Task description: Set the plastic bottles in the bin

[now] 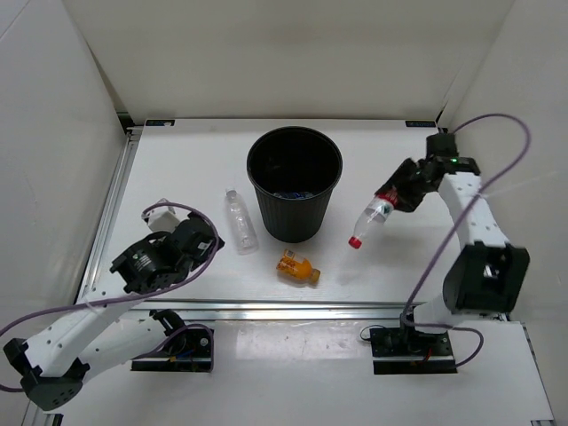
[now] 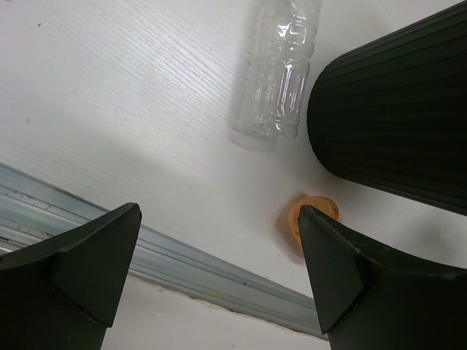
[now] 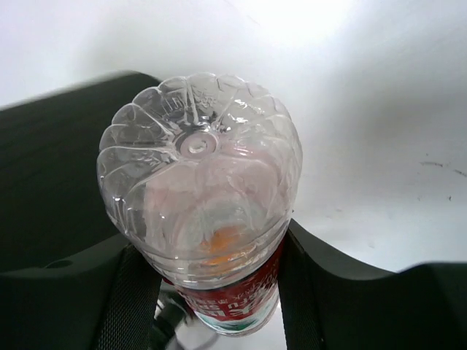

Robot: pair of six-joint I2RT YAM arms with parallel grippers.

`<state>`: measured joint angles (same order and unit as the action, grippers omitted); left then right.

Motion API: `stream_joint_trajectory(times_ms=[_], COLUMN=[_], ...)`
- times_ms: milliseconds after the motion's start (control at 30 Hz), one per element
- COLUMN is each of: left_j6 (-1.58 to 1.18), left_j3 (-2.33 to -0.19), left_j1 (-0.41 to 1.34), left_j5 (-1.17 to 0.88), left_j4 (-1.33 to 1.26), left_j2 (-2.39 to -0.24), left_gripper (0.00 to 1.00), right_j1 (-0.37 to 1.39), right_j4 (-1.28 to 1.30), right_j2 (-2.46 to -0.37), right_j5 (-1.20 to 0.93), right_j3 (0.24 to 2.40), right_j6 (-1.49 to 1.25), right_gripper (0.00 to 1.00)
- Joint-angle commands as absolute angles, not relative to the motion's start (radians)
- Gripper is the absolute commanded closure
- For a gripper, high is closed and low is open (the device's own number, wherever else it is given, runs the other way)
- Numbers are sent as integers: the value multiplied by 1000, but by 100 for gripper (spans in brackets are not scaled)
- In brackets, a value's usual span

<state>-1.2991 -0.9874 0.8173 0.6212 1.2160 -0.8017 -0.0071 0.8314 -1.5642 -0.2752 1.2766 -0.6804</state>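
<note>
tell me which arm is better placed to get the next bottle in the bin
Right. The right gripper is shut on the red-label bottle, held up just right of the bin. The left gripper hangs open and empty near the clear bottle.

Left pincer (image 2: 219,211) gapes wide, arm folded low; right pincer (image 1: 401,197) is clamped, arm stretched forward.

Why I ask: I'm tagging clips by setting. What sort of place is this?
Probably a robot lab test cell: white table boxed in by plain white panels, two arms bolted at its near edge, only a black bin and plastic bottles as props.
</note>
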Motion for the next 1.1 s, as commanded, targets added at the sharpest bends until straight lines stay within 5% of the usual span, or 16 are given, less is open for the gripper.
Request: stream_joint_trajectory(times_ms=[0,200,433,467,533,600,1067], left_j6=[-1246,-1151,-947,-930,-885,-855,-634], left_j3=[-973,-997,-988,-997,-1017,-1017,-1184], left_j1=[813,779,591,569,523,447,386], left_j5=[638,658,477,463,430,358,132], left_j4=[1123,1054,920,920,896,865,623], left_j2=[-851,-936,-1034,-1049,-1080,-1117,-1491], left_gripper=[0,0,0,0,0,0,0], right_j1=[-21,20,251,273,328,363,354], right_j4=[905,878,830,830,816,827,914], right_j2=[-1416,-1391,-1676,-1690,-1710,-1723,-1448], right_j5=[-239,-147,-83,-72,-92,-133,-98], right_j3=[1421,1904,2324,2324,2298,2275,2001], right_j6=[-704,-773,-690,-690,-677,-660,-629], right_gripper=[57,58,41,37,11,0,0])
